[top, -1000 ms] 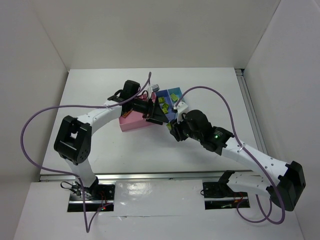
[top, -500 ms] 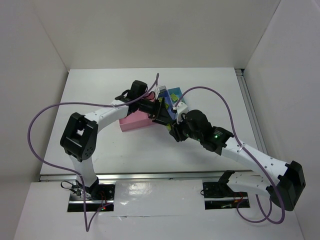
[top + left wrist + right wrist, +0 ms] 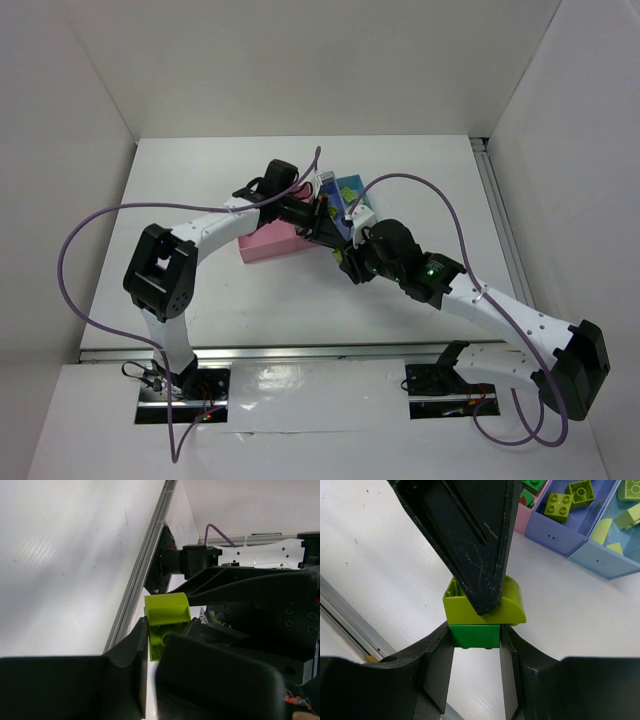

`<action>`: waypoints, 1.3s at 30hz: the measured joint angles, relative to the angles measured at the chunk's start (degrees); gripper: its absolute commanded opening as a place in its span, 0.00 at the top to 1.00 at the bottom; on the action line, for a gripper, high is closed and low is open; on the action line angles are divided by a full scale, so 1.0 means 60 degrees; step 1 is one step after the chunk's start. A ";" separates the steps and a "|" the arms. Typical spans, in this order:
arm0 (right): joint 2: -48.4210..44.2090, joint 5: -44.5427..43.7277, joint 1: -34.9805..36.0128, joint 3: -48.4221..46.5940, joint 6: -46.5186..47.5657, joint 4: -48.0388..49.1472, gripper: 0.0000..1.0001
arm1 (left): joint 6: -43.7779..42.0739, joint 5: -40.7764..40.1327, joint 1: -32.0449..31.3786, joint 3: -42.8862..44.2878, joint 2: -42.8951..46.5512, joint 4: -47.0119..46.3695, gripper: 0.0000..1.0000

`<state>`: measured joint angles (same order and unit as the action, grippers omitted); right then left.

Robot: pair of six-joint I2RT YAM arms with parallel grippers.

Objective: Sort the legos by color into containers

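Note:
In the right wrist view my right gripper (image 3: 476, 636) is shut on a dark green lego (image 3: 474, 637) held above the white table. A lime lego with a rounded top (image 3: 512, 607) is stuck onto it. A black finger (image 3: 475, 540) of the left gripper comes down onto that lime lego. The left wrist view shows my left gripper (image 3: 157, 640) shut on the lime lego (image 3: 167, 609). From the top view both grippers (image 3: 340, 248) meet just in front of the containers (image 3: 268, 245).
The periwinkle compartment (image 3: 555, 534) holds lime legos (image 3: 559, 505). The light blue compartment (image 3: 605, 560) holds pale yellow-green pieces (image 3: 615, 547). A dark green lego (image 3: 532, 484) lies in the wide pink compartment (image 3: 522, 519). Purple cables (image 3: 100, 225) loop over both arms.
The left gripper has swung right to the right gripper and gone from open to shut on the lime lego. The right arm has barely moved.

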<state>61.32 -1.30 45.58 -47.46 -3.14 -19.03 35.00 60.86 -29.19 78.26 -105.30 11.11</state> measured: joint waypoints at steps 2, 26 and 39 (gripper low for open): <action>-0.0004 -0.0029 0.0000 0.0000 0.0018 -0.0007 0.94 | -0.0018 -0.0055 0.0004 0.0066 -0.0033 0.0135 1.00; -0.0328 -0.0382 -0.0015 0.0004 -0.0069 -0.0055 0.95 | -0.0321 -0.2459 0.0780 0.1585 -0.0386 0.1362 1.00; -0.0404 -0.0798 -0.0015 0.0004 -0.0259 -0.0066 0.95 | -0.0277 -0.7275 0.0688 0.6142 -0.3406 0.3592 0.57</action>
<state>58.89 -6.09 45.50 -47.44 -4.69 -19.42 33.34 17.21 -25.06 115.11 -125.73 32.67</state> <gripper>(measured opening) 0.448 0.260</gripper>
